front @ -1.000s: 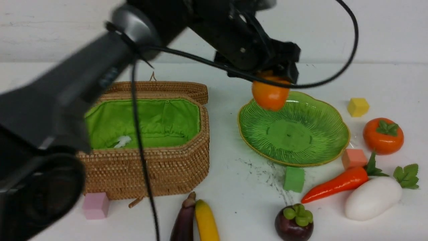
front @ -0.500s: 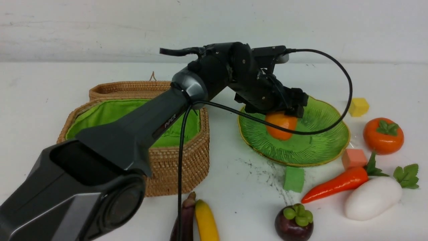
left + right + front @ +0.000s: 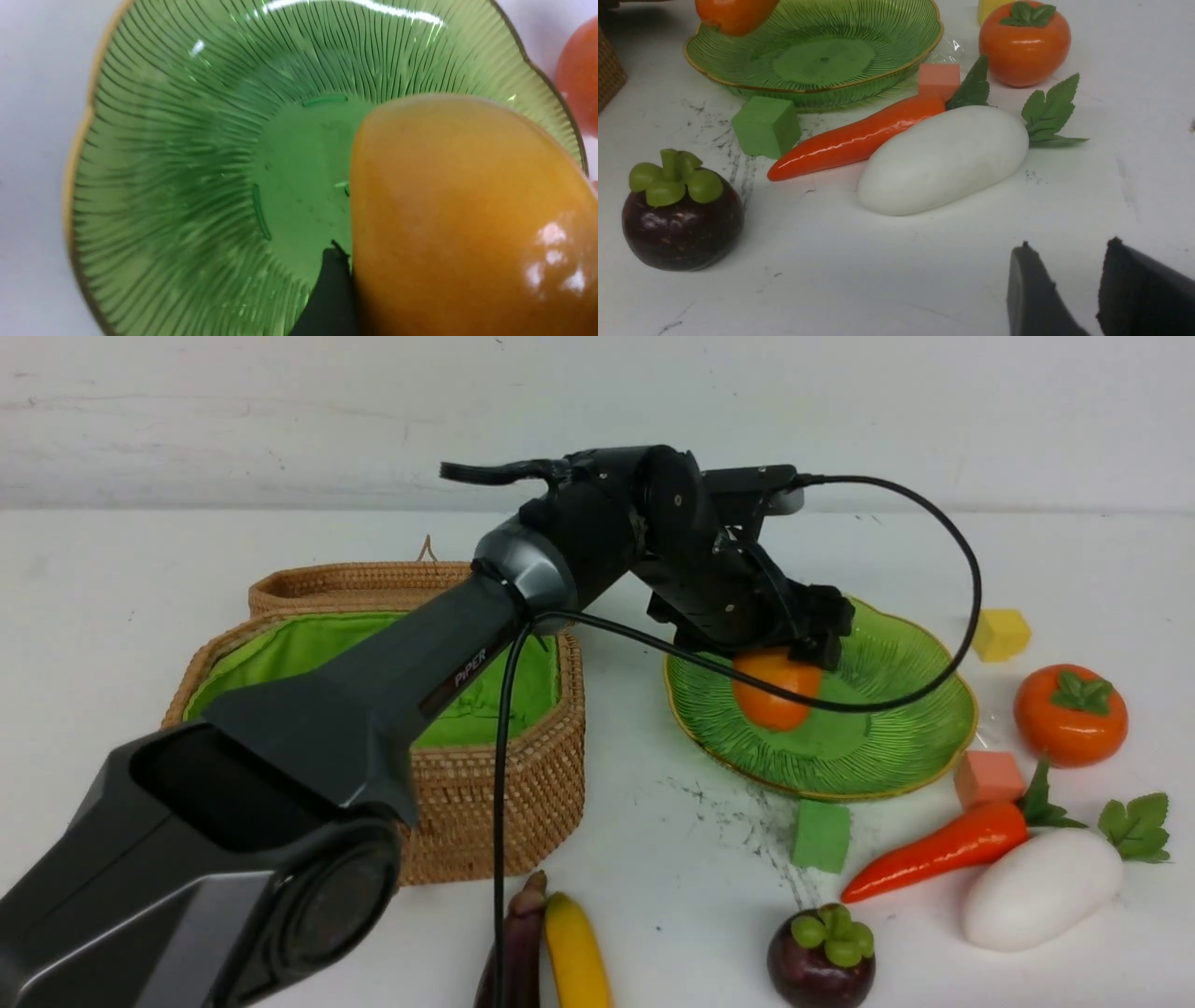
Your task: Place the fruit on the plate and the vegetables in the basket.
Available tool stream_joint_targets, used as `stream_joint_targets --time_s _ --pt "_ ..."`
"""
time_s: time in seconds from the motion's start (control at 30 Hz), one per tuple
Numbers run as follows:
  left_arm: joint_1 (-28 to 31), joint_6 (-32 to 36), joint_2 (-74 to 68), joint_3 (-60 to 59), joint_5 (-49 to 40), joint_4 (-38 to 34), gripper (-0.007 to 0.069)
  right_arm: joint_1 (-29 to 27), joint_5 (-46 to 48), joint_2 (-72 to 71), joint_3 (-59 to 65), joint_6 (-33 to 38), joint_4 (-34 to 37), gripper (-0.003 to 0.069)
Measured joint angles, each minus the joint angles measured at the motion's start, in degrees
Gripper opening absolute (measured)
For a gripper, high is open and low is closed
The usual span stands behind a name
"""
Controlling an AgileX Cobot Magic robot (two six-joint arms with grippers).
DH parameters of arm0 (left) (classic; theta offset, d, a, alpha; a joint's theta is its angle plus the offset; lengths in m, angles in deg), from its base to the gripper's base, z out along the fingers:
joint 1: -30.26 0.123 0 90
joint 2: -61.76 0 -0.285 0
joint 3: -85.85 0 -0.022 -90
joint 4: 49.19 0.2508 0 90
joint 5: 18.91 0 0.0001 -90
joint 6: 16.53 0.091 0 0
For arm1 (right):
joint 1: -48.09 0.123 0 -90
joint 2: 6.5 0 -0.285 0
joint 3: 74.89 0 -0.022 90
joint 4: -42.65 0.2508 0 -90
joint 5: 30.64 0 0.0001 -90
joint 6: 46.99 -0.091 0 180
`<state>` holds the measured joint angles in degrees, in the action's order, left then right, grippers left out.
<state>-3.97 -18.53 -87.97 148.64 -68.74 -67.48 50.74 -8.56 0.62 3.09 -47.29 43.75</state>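
My left gripper (image 3: 801,649) is shut on the orange-yellow mango (image 3: 775,691) and holds it low in the green plate (image 3: 896,728); whether it touches the plate I cannot tell. In the left wrist view the mango (image 3: 467,219) fills the right side, with one finger (image 3: 329,294) against it. The persimmon (image 3: 1070,714), carrot (image 3: 934,852), radish (image 3: 1041,889) and mangosteen (image 3: 822,961) lie right of and before the plate. The banana (image 3: 577,952) and eggplant (image 3: 513,952) lie at the front. The open basket (image 3: 485,784) stands left. My right gripper (image 3: 1069,243) is open and empty near the radish (image 3: 943,158).
A yellow cube (image 3: 999,635) sits right of the plate, an orange-pink cube (image 3: 988,777) and a green cube (image 3: 822,835) at its near edge. My left arm stretches across the basket, its cable hanging over the basket's front.
My left arm has come down with the mango from above the plate's far rim into the plate. In the last half second it has barely moved.
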Motion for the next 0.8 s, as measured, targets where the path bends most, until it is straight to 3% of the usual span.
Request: stream_joint_targets --time_s 0.8 --pt "0.0 -1.16 0.55 0.0 -1.02 1.55 0.0659 0.0 0.0 0.0 0.0 0.0 0.0 0.0243"
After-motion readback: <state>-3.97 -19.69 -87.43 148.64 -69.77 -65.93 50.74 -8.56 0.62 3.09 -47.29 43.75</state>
